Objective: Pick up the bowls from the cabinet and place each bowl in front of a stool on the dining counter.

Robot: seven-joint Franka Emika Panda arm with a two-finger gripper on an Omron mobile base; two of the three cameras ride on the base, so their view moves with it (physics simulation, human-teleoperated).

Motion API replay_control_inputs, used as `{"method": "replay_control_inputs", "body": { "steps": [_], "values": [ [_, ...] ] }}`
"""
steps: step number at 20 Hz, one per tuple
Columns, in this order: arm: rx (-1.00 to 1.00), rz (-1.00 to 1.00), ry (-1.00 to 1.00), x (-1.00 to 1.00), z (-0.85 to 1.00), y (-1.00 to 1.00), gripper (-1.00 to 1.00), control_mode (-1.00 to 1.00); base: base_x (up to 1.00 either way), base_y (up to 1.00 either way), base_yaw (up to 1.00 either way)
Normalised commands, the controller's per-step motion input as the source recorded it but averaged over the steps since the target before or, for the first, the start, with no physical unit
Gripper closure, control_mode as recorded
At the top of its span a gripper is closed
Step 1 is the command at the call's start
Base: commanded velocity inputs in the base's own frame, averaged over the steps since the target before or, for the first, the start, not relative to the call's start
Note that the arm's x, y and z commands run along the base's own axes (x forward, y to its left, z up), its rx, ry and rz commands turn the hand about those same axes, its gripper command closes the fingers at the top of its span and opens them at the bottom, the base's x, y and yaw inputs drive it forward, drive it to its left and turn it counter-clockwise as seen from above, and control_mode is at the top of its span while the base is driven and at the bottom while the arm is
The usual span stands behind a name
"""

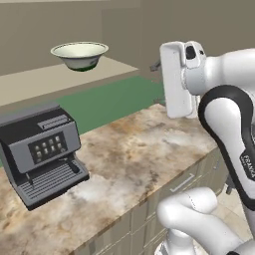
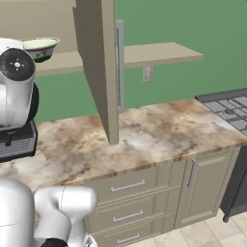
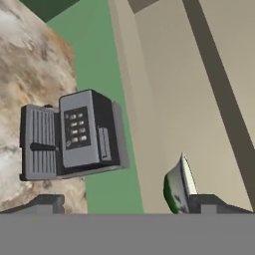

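One bowl [image 1: 79,54], cream inside and grey-green outside, stands upright on the beige shelf of the cabinet [image 1: 45,79]. It sits up and to the left of my raised hand. The same bowl [image 2: 41,47] peeks out behind my arm, left of the cabinet's open taupe door. In the rolled hand view the bowl [image 3: 178,187] appears on its side, just above the right fingertip [image 3: 216,203] but farther away. My gripper [image 3: 132,205] is open with nothing between its fingers. The stool and the dining counter are out of view.
A grey coffee machine [image 1: 42,152] stands on the stone-topped wall counter [image 1: 134,149] below the shelf, at the left. Drawers with handles [image 2: 128,185] run under the counter. A dark stovetop [image 2: 226,106] lies at the far right. My arm [image 1: 229,119] rises in front of the counter.
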Motion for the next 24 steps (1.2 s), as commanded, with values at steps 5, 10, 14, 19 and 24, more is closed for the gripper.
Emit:
{"method": "replay_control_inputs", "body": {
  "steps": [5, 10, 14, 19, 24],
  "values": [
    [0.0, -0.08, -0.01, 0.49, 0.08, 0.0, -1.0, -1.0, 0.0, 0.0, 0.0],
    [-0.04, -0.03, 0.0, 0.41, 0.09, 0.0, -1.0, -1.0, 0.0, 0.0, 0.0],
    [-0.01, 0.0, -0.04, 0.34, 0.0, 0.0, -1.0, -1.0, 0.0, 0.0, 0.0],
    [-0.01, 0.0, -0.07, 0.5, 0.01, 0.04, -1.0, -1.0, 0.0, 0.0, 0.0],
    [-0.02, -0.02, 0.0, 0.5, 0.0, 0.23, -1.0, -1.0, 0.0, 0.0, 0.0]
  ]
}}
